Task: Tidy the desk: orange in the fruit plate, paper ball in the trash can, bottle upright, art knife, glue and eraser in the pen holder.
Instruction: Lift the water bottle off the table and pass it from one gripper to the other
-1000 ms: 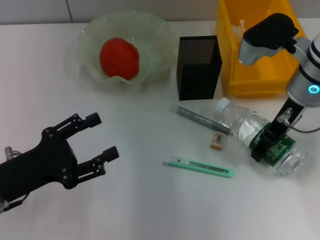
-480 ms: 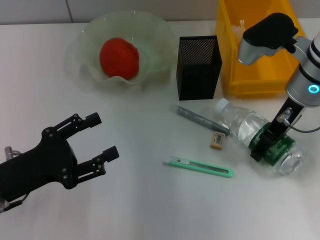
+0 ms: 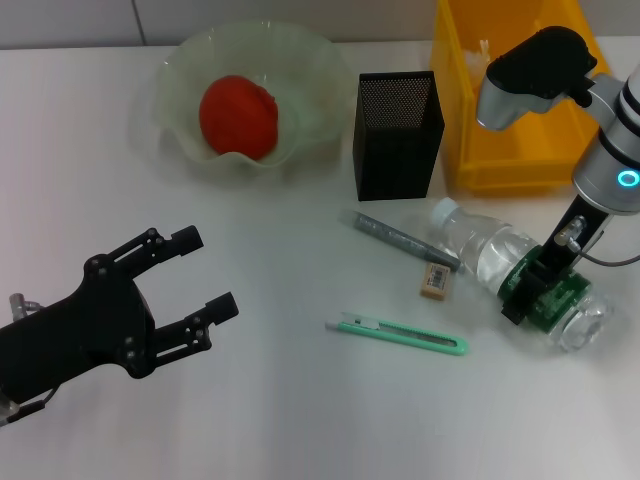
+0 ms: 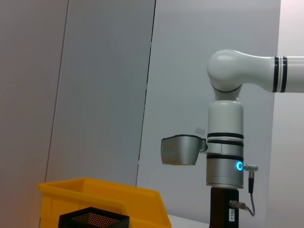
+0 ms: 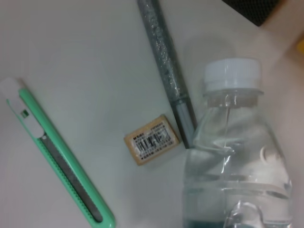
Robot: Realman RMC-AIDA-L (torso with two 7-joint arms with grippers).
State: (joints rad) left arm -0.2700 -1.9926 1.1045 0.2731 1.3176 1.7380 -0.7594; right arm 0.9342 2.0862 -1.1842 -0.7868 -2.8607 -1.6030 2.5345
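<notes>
My orange (image 3: 238, 116) sits in the ruffled fruit plate (image 3: 180, 70). The clear bottle (image 3: 495, 255) lies on its side, white cap toward the black mesh pen holder (image 3: 398, 135). Grey glue stick (image 3: 405, 240), tan eraser (image 3: 435, 281) and green art knife (image 3: 400, 334) lie flat beside it.

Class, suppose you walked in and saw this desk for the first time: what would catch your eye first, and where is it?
First, the orange sitting in the pale fruit plate at the back left of the desk. Next, the clear bottle lying on its side at the right, with the right gripper down over its lower half. The left gripper hovers open at the front left, holding nothing.
</notes>
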